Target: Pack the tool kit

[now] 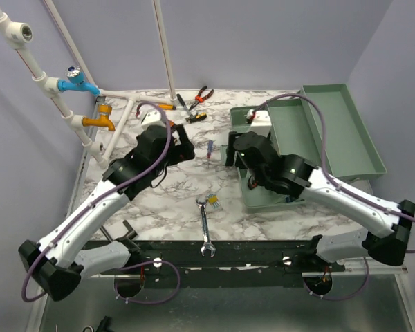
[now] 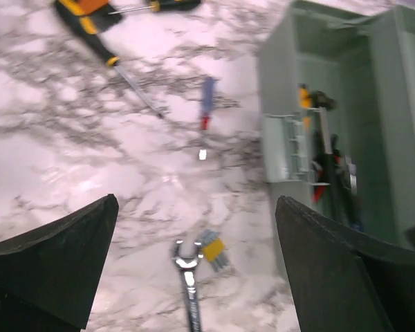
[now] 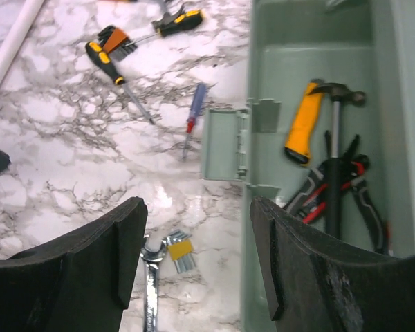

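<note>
The grey-green toolbox (image 1: 263,197) stands open at the right, its lid (image 1: 332,128) laid back. Inside lie a black-handled hammer (image 3: 303,123) and red-black pliers (image 3: 335,194). My left gripper (image 1: 187,149) (image 2: 197,204) hangs open over the marble with nothing between its fingers. Below it are a wrench (image 2: 188,290) and a yellow hex-key set (image 2: 213,247). My right gripper (image 1: 229,153) (image 3: 197,204) is open above the box's left wall (image 3: 247,277), also holding nothing. A blue screwdriver (image 1: 209,147) lies between the two grippers.
Orange-handled pliers (image 1: 202,95) and black-yellow screwdrivers (image 1: 194,116) lie at the back of the table. White pipes with a blue tap (image 1: 76,81) and a yellow tap (image 1: 100,122) run along the left. The box's latch flap (image 3: 225,145) sticks out sideways.
</note>
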`<move>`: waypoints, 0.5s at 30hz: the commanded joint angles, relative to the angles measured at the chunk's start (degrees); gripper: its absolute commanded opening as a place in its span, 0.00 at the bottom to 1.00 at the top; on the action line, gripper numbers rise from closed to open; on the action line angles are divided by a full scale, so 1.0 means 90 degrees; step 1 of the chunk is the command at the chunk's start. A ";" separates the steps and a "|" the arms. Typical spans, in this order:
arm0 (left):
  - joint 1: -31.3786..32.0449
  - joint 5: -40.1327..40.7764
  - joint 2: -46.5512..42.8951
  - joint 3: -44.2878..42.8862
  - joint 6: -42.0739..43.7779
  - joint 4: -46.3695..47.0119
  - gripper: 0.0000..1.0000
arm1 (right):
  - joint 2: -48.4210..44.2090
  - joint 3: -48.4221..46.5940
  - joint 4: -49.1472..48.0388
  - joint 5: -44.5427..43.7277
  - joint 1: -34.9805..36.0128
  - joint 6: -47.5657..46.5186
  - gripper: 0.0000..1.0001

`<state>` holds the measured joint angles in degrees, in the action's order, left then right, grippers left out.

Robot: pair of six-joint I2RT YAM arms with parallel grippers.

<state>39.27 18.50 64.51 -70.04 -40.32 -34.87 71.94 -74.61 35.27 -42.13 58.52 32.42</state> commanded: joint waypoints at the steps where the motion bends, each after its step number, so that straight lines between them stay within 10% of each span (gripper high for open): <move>1: -0.0422 0.1263 -0.1429 0.2029 -0.0405 0.0704 0.98 | 0.1095 -0.0592 -0.0638 0.0866 -0.0024 -0.0060 0.70; 15: -0.0471 0.0713 -0.4696 0.5775 0.0756 0.2706 0.97 | 0.5036 -0.3219 -0.0580 0.1728 -0.0831 0.0523 0.66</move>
<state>35.24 29.63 26.68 -23.18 -39.94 -19.94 110.80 -98.63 29.69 -29.91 54.22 35.44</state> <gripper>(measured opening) 0.978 0.668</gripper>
